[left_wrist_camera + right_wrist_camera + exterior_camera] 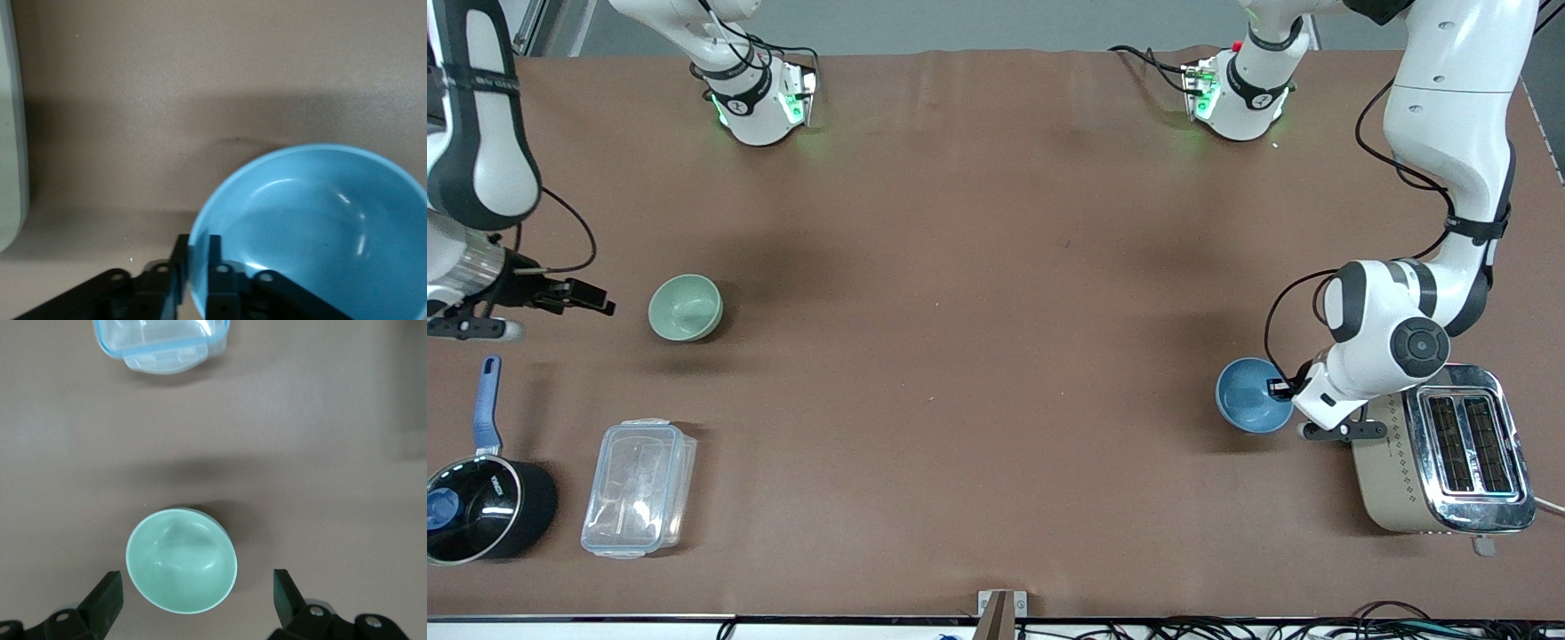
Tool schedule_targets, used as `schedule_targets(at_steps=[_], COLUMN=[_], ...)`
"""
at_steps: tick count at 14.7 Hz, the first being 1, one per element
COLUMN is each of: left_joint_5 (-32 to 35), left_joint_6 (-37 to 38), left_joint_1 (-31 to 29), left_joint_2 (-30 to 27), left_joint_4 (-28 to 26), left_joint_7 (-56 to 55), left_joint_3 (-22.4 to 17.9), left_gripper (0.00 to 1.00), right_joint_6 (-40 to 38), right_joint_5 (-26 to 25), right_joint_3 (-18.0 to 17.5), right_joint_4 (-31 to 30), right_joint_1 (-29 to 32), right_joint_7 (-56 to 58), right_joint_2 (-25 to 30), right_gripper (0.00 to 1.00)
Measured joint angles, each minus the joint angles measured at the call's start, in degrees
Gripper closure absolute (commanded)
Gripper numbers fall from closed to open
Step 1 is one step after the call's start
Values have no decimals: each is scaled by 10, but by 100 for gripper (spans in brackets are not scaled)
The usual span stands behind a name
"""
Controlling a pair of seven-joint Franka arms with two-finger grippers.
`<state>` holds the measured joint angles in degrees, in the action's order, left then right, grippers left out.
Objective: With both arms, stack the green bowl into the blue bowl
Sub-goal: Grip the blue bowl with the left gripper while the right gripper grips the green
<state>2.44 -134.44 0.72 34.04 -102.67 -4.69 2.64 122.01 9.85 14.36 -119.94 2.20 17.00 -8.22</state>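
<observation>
Brown desk (978, 293). Blue bowl (1252, 396): beside toaster (1445, 449), left pincer (195, 267) clamped on rim. Green bowl (685, 307): toward right arm's end; right pincer (197, 597) spread wide. Both likely rigid, glossy, slippery; grip rim.

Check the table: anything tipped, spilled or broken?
Nothing stands out. The green bowl and blue bowl both sit upright and look empty. The left gripper is closed on the blue bowl's rim; the right gripper hangs open by the green bowl. The clear container and toaster look intact.
</observation>
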Motion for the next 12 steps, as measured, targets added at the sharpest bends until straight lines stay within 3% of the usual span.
schedule_targets(at_steps=[2, 5, 8, 10, 12], left_joint_5=[0, 1, 1, 1, 1], left_joint_6=[2, -1, 8, 23, 40], left_joint_1=[1, 7, 35, 60, 86], left_joint_2=[-6, -10, -26, -46, -60], left_joint_4=[4, 12, 28, 33, 39], left_joint_7=[0, 0, -23, -61, -123], left_joint_3=[3, 5, 11, 30, 60], left_gripper=[100, 100, 100, 100, 100], right_joint_6=[5, 9, 14, 15, 15], right_joint_5=[23, 99, 155, 173, 180], right_joint_3=[5, 26, 39, 39, 39], right_joint_4=[-3, -9, -12, -12, -16], right_joint_1=[4, 13, 20, 21, 21], right_joint_7=[21, 108, 181, 205, 217], right_joint_2=[-30, -77, -122, -142, -153], right_gripper=[1, 2, 9, 21, 41])
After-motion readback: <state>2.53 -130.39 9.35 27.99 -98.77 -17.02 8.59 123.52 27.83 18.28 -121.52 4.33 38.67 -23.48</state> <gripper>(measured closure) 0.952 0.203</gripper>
